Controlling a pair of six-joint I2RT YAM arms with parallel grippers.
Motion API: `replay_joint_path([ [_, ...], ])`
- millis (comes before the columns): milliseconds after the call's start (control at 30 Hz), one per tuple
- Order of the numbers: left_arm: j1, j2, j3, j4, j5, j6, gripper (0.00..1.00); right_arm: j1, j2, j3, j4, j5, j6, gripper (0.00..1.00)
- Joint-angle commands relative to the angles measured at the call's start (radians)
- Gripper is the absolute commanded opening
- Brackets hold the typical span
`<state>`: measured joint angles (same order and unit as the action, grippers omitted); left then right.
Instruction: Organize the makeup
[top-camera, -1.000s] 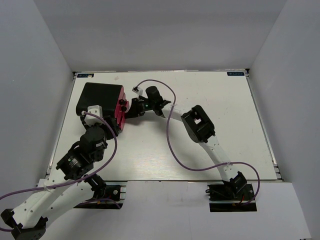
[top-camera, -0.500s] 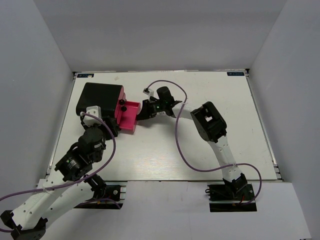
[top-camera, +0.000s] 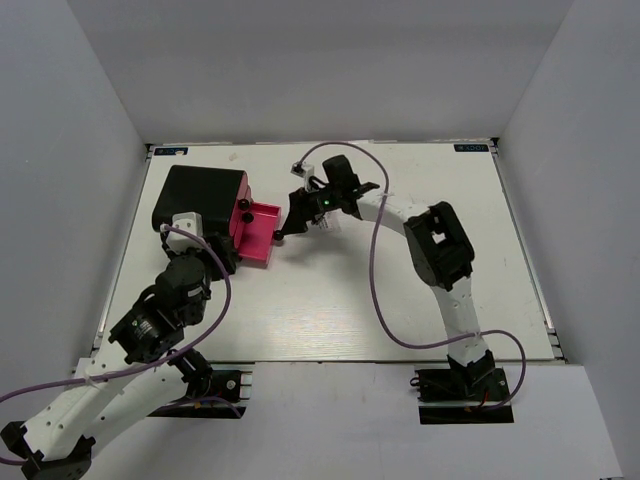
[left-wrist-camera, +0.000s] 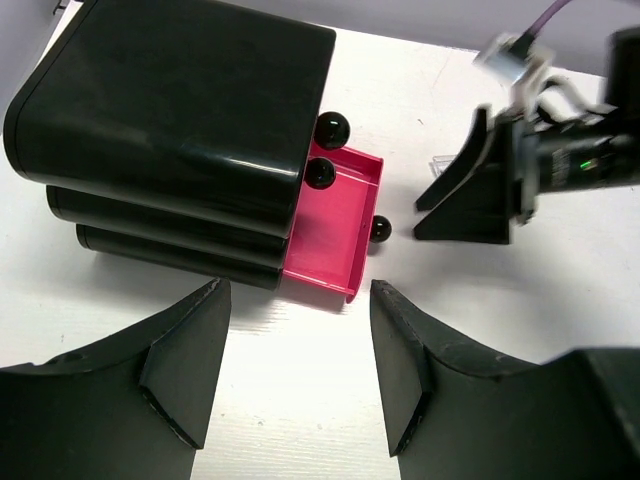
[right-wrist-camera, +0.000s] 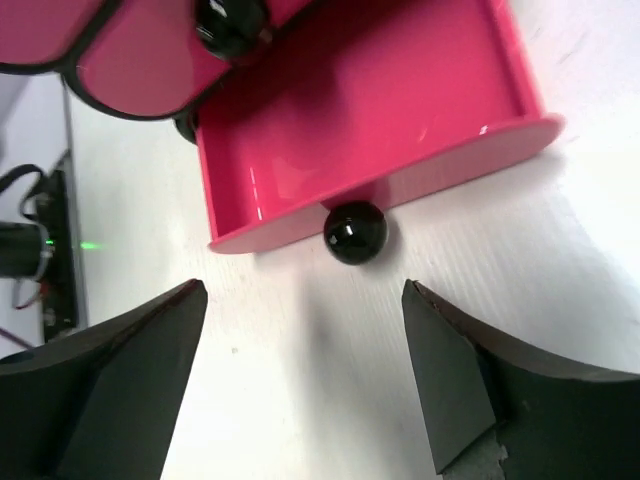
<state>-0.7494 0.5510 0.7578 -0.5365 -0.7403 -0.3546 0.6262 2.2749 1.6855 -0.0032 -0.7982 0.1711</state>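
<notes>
The right gripper (right-wrist-camera: 303, 295) has its jaws spread wide and empty. The black knob (right-wrist-camera: 353, 232) of the pulled-out pink drawer (right-wrist-camera: 380, 110), lowest of 3, lies just ahead, untouched, and the drawer's length runs crosswise in front of the fingertips. A clear pack of makeup lies on the table by the right gripper (the drawer is bare). The left gripper (left-wrist-camera: 295, 320), jaws apart and empty, hovers facing the black case (left-wrist-camera: 170, 110). The right arm, stretched leftward, looks nearer.
</notes>
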Motion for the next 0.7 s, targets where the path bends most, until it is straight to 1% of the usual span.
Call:
replay_joint_path([
  [0,0.001,-0.014,-0.011,0.026,0.021,0.014,0.68,-0.006,-0.204,-0.032,-0.164,0.156,-0.237,0.89],
  [33,0.001,-0.019,-0.011,0.026,0.025,0.014,0.68,-0.006,-0.239,-0.065,-0.155,0.238,-0.252,0.89],
  [67,0.001,-0.022,-0.011,0.024,0.031,0.014,0.68,-0.005,-0.273,-0.111,-0.120,0.404,-0.258,0.89],
  [100,0.001,-0.023,-0.011,0.027,0.036,0.016,0.68,-0.006,-0.335,-0.160,-0.080,0.474,-0.260,0.89],
  [133,0.001,-0.026,-0.011,0.029,0.039,0.017,0.68,-0.016,-0.354,-0.231,-0.026,0.540,-0.262,0.89],
  [167,0.001,-0.028,-0.012,0.032,0.050,0.022,0.68,-0.022,-0.363,-0.242,-0.026,0.615,-0.278,0.89],
  [200,0.001,-0.028,-0.012,0.033,0.056,0.020,0.68,-0.023,-0.358,-0.239,-0.047,0.631,-0.285,0.89],
  [233,0.001,-0.028,-0.014,0.038,0.062,0.025,0.68,-0.028,-0.344,-0.203,-0.120,0.648,-0.277,0.89],
  [267,0.001,-0.025,-0.014,0.040,0.073,0.026,0.68,-0.032,-0.327,-0.179,-0.157,0.690,-0.263,0.77],
  [333,0.001,-0.013,-0.017,0.056,0.119,0.040,0.68,-0.031,-0.284,-0.147,-0.217,0.727,-0.239,0.67],
  [367,0.001,-0.004,-0.023,0.070,0.151,0.049,0.68,-0.033,-0.276,-0.147,-0.218,0.732,-0.231,0.63],
  [400,0.001,0.006,-0.029,0.084,0.261,0.075,0.68,-0.031,-0.267,-0.147,-0.216,0.750,-0.213,0.63],
  [467,0.001,0.094,-0.037,0.144,0.440,0.109,0.73,-0.026,-0.259,-0.141,-0.201,0.824,-0.203,0.62],
  [500,0.001,0.156,-0.020,0.145,0.601,0.127,0.73,-0.028,-0.253,-0.133,-0.202,0.836,-0.197,0.63],
  [533,0.001,0.313,0.007,0.121,0.661,0.128,0.71,-0.029,-0.252,-0.126,-0.207,0.846,-0.180,0.63],
  [567,0.001,0.392,0.078,0.109,0.708,0.131,0.69,-0.031,-0.253,-0.115,-0.222,0.872,-0.179,0.64],
  [600,-0.016,0.462,0.113,0.099,0.737,0.126,0.67,-0.039,-0.274,-0.124,-0.221,0.886,-0.179,0.64],
  [633,-0.016,0.522,0.141,0.104,0.737,0.117,0.66,-0.043,-0.294,-0.144,-0.209,0.898,-0.154,0.64],
  [667,-0.016,0.602,0.178,0.119,0.739,0.091,0.66,-0.052,-0.346,-0.199,-0.172,0.928,-0.148,0.65],
])
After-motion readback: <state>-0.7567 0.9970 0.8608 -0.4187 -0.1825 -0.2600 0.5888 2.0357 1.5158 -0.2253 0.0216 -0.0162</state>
